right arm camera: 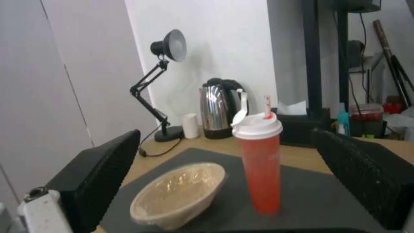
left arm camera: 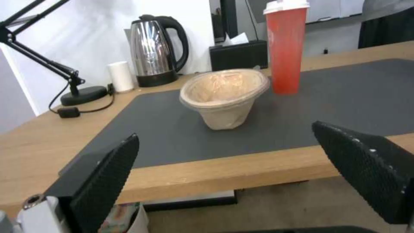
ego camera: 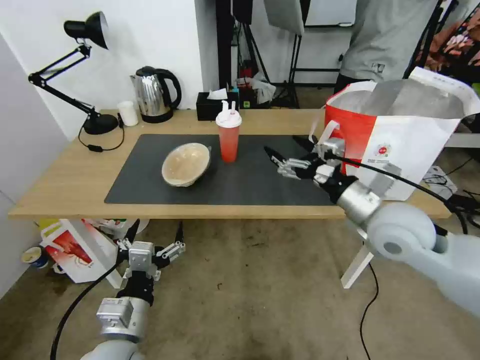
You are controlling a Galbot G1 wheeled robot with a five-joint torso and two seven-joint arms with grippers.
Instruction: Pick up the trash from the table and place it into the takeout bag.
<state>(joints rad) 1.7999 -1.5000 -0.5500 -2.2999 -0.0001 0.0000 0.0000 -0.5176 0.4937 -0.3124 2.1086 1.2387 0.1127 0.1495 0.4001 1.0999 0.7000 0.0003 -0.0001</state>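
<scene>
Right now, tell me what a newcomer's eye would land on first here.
The red cup stands upright mid-mat, with the tilted beige bowl just to its left. The big red-and-white bag gapes open at the table's right end. The right pincer hovers open over the mat between cup and bag, while the left pincer is held open in front of the table's front edge.

Lamp [ego camera: 85,30], kettle [ego camera: 155,94], tissue box [ego camera: 216,105]

Light wood-grain table [ego camera: 75,180] w/ matt dk-grey mat [ego camera: 240,185], beige paper bowl [ego camera: 186,164] w/ glossy film lining, translucent red plastic cup [ego camera: 229,135], foil-lined glossy bag [ego camera: 400,130], shiny steel kettle [ego camera: 152,95], textured black pads [left arm camera: 108,174].
</scene>
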